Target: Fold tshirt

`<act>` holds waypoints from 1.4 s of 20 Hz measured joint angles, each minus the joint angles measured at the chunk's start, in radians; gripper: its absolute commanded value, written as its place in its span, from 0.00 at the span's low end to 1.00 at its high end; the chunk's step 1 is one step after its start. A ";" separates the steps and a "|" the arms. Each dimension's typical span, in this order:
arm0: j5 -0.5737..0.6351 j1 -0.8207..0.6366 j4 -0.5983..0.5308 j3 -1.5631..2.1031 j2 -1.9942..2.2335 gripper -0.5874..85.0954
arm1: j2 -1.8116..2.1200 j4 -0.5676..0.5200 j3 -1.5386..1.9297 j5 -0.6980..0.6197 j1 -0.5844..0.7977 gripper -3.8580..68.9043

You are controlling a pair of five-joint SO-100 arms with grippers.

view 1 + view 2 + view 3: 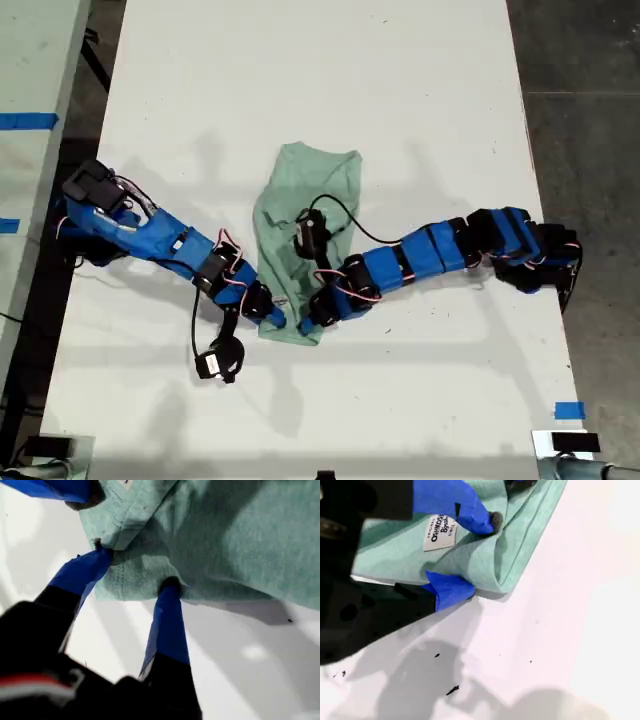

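The pale mint-green tshirt [305, 185] lies folded into a narrow strip in the middle of the white table. My first gripper [310, 322], on the arm from the exterior view's right, pinches bunched fabric at one near corner of the tshirt [240, 535]. Its blue fingers [167, 625] stand somewhat apart. My second gripper [268, 315], on the arm from the exterior view's left, grips the other near corner of the tshirt [390, 555]. The white tag [440, 532] sits by its upper finger [465, 507]. In each wrist view the other gripper's tip shows at the frame edge.
The white table [400, 80] extends around the tshirt on all sides. Dark floor lies along the exterior view's right, and a second table with blue tape [25, 121] along its left. A black camera on a cable [220, 360] hangs beside the second arm.
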 measured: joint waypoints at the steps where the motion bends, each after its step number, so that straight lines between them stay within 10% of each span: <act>1: 0.008 0.000 0.025 -0.021 -0.005 0.01 | 0.000 0.000 0.000 0.000 0.000 0.36; 7: -0.017 0.000 0.086 -0.067 -0.005 0.01 | -0.003 -0.002 0.000 0.009 -0.005 0.04; 28: -0.046 0.153 0.221 -0.443 -0.072 0.01 | 0.155 -0.002 0.002 -0.058 -0.138 0.04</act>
